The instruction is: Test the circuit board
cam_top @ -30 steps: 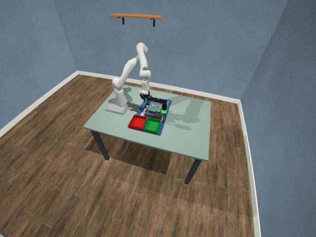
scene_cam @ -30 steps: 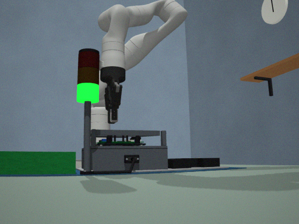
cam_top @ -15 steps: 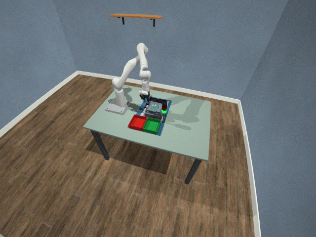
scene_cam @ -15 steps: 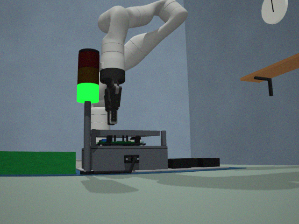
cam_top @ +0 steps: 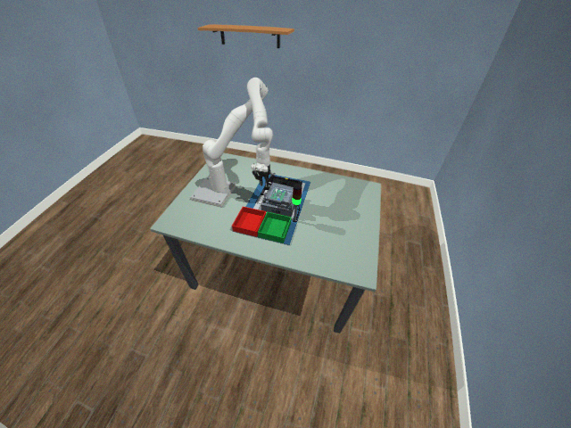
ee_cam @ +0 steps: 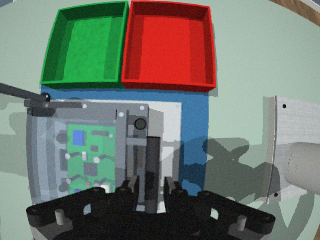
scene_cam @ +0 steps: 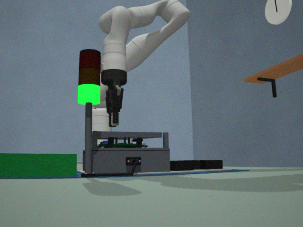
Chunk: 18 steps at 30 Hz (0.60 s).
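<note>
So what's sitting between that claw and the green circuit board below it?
In the exterior view, the tester's closed lid lies flat over the circuit board, with the gripper hanging just above it, holding nothing.

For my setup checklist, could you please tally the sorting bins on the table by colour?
Red open-top plastic bin: 1
Green open-top plastic bin: 1
Total: 2
</note>
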Available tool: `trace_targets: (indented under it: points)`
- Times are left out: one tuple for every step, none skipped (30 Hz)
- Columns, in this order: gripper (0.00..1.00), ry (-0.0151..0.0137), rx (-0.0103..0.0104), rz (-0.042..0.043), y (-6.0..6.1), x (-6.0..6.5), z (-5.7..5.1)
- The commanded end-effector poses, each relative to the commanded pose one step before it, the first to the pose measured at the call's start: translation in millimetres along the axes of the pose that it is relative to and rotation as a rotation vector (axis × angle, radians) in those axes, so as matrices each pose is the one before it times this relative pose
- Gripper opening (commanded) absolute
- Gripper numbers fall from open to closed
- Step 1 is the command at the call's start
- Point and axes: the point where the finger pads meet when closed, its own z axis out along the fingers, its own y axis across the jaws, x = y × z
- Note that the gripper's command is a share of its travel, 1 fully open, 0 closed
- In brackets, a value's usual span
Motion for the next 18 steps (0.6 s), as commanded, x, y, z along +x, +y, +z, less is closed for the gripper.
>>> trace_targets:
  points:
    - [0.26,0.00004,0.00015,0.00080,0.02,0.27,0.14]
    - [0.26,0.00000,0.00000,0.00000,-0.02,0.00,0.77]
    - [0.26,0.00000,0.00000,0.00001,-0.02,0.00,0.95]
    - [0.26,0.00001,0.00000,0.00001,-0.02,0.01,1.10]
    - [0.26,-0.00001,0.00001,-0.00001,-0.03,0.00,1.21]
    - [0.26,0.00000,0.00000,0.00000,-0.02,0.00,1.30]
    - [0.26,0.00001,-0.00001,0.00001,-0.02,0.01,1.34]
    - [0.26,-0.00001,0.00001,-0.00001,-0.03,0.00,1.33]
    - [0.26,0.00000,0.00000,0.00000,-0.02,0.00,1.28]
    - [0.26,0.00001,-0.00001,0.00001,-0.01,0.01,1.20]
    - [0.26,-0.00001,0.00001,-0.00001,-0.03,0.00,1.06]
    - [0.26,0.00000,0.00000,0.00000,-0.02,0.00,0.91]
    - [0.26,0.00000,0.00000,0.00000,-0.01,0.00,0.74]
    - [0.26,0.00000,0.00000,0.00001,-0.01,0.00,0.56]
    - [0.26,0.00000,0.00000,0.00001,0.00,0.00,0.38]
    - [0.26,0.00000,0.00000,0.00000,0.00,0.00,0.21]
    - [0.26,0.00000,0.00000,0.00000,0.00,0.00,0.00]
    - [0.26,0.00000,0.00000,0.00000,0.00,0.00,0.00]
